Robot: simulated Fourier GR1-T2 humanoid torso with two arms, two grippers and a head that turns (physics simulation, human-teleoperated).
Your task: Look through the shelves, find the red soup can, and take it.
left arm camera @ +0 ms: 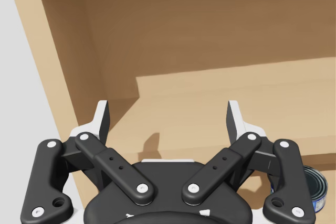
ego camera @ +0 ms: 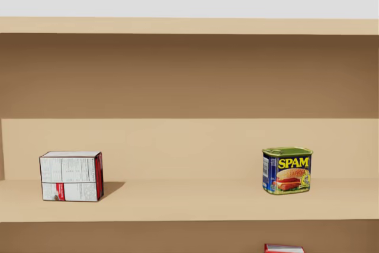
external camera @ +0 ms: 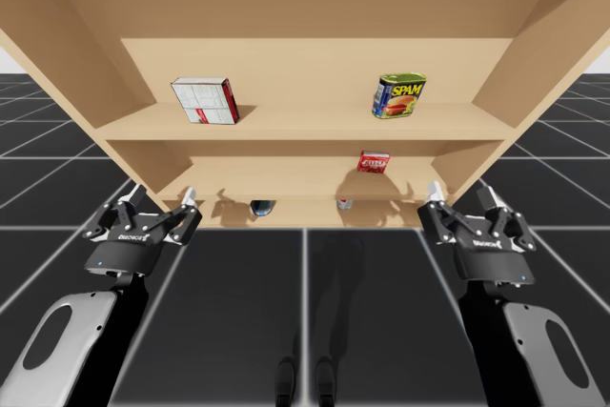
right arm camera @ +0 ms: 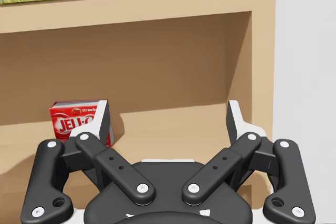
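The red soup can [external camera: 344, 203] sits one shelf below the red box [external camera: 373, 161], mostly hidden. My left hand [left arm camera: 168, 114] and right hand [right arm camera: 168, 114], both spread and empty, hang lower, either side of that box.

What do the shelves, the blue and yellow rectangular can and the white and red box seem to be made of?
The shelves look like pale wood or wood-look board, matt: even tan, no shine. The blue and yellow rectangular can seems metal under a printed label: rounded corners, rimmed top. The white and red box looks like matt printed cardboard: sharp folded edges.
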